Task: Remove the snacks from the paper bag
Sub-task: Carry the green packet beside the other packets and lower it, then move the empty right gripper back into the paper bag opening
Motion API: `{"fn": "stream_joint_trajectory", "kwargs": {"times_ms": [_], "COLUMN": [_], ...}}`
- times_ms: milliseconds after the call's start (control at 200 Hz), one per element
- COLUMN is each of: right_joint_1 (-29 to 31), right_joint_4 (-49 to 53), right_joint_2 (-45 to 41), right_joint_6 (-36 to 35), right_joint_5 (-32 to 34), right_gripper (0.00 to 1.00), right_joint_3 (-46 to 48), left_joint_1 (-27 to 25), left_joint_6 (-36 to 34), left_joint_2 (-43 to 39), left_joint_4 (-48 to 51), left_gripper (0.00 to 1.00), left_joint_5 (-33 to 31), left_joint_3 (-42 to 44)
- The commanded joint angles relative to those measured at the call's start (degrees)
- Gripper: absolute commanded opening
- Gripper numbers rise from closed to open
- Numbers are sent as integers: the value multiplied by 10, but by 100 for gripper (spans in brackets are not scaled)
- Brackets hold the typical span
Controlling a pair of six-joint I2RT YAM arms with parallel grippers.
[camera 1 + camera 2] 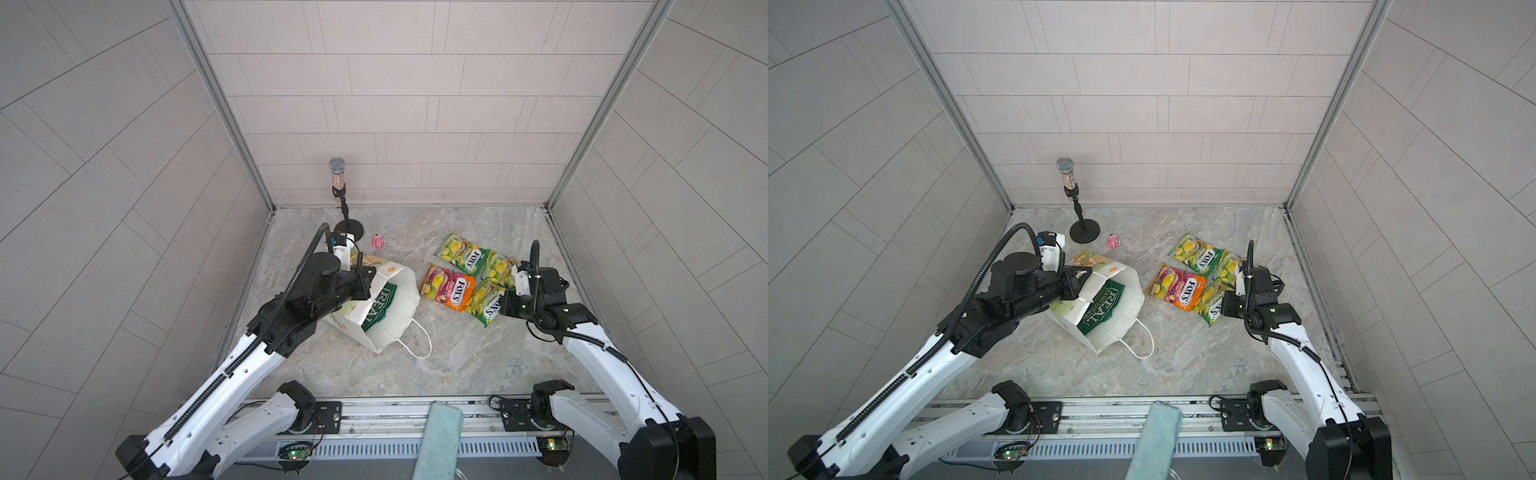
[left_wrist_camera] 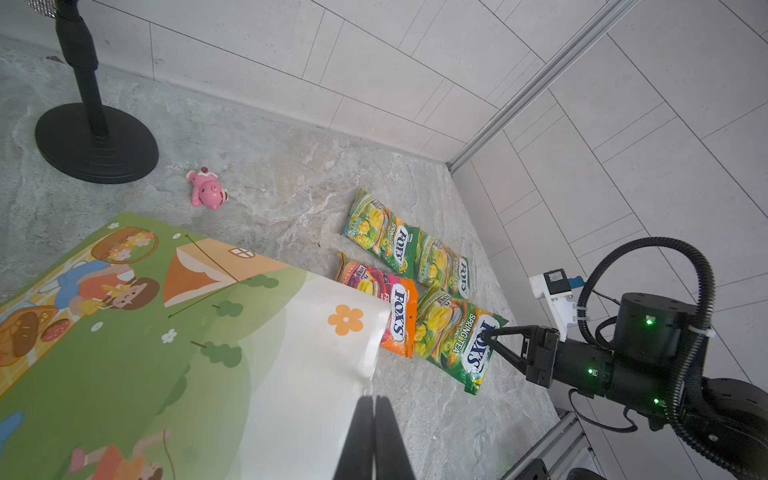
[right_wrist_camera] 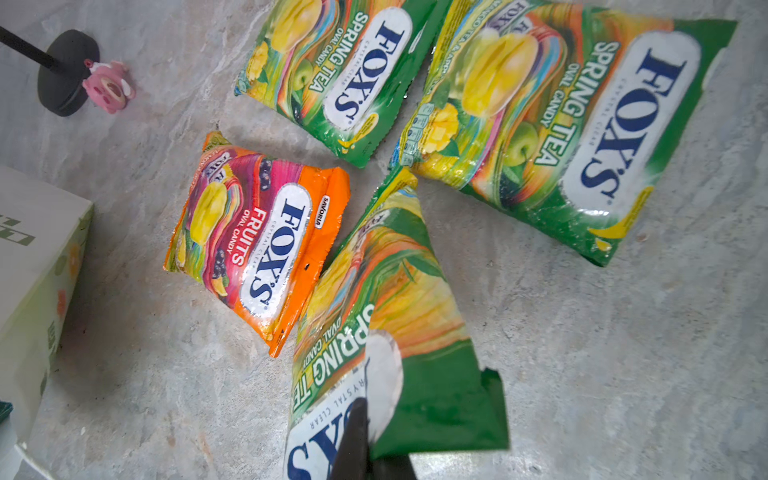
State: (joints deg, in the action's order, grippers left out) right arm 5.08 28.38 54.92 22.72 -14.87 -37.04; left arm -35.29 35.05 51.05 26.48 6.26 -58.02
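Nearest, the paper bag [image 1: 392, 332] lies tipped over on the left half of the table, its mouth gaping up toward the near right and one cord handle [image 1: 419, 347] trailing on the stone. The dark green REAL crisp bag [image 1: 376, 305] sits inside it (the only snack the opening shows in there). I judge the task mostly done, with one removal left. The left gripper [image 2: 373, 403] is clamped tight on the bag's far-left rim, propping it open. To the right, well apart from the bag, the right gripper [image 2: 489, 332] pinches the near end of the nearest green FOX'S packet [image 3: 386, 282], which tents up off the table at that end while its far end rests down. Just beside it lies the pink-orange FOX'S packet [image 3: 257, 232]. Farther back are a second green packet [image 3: 561, 124] and a third green packet [image 3: 332, 79]. All are flat, glossy, crinkled and label up, touching or overlapping at their edges.
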Motion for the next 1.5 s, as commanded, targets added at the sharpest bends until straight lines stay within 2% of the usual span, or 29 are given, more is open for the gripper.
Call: {"fn": "stream_joint_trajectory", "kwargs": {"times_ms": [0,115,245,510,675,826,901,986,1116,1286,1496], "right_joint_1": [-2,-3,-3,-3,-3,-3,-1,7,56,178,319], "right_joint_4": [7,15,23,40,35,9,-37,-104,-199,-245,-322], "right_joint_2": [6,16,19,10,-3,-19,-37,-50,-49,-11,75], "right_joint_6": [-6,-6,-7,-4,-3,2,16,64,131,143,161], "right_joint_5": [40,55,71,122,110,35,-47,-123,-176,-142,-116], "right_gripper": [14,28,38,47,50,51,51,51,53,53,53], "right_joint_3": [1,-3,-8,-9,-6,1,12,49,74,56,19], "left_joint_1": [-3,-3,-2,-2,-2,-2,-2,-3,-3,-3,-2], "left_joint_6": [-8,-8,-8,-8,-8,-8,-9,-9,-1,13,29], "left_joint_2": [-2,-2,-1,0,3,4,5,5,7,8,9], "left_joint_4": [-10,-9,-10,-12,-13,-15,-19,-27,-47,-66,-84], "left_gripper": [0,0,0,0,0,0,0,0,0,0,0], "left_joint_5": [2,3,4,5,8,16,24,41,74,97,107], "left_joint_3": [-6,-6,-7,-7,-7,-7,-7,-8,-9,-11,-6]}}
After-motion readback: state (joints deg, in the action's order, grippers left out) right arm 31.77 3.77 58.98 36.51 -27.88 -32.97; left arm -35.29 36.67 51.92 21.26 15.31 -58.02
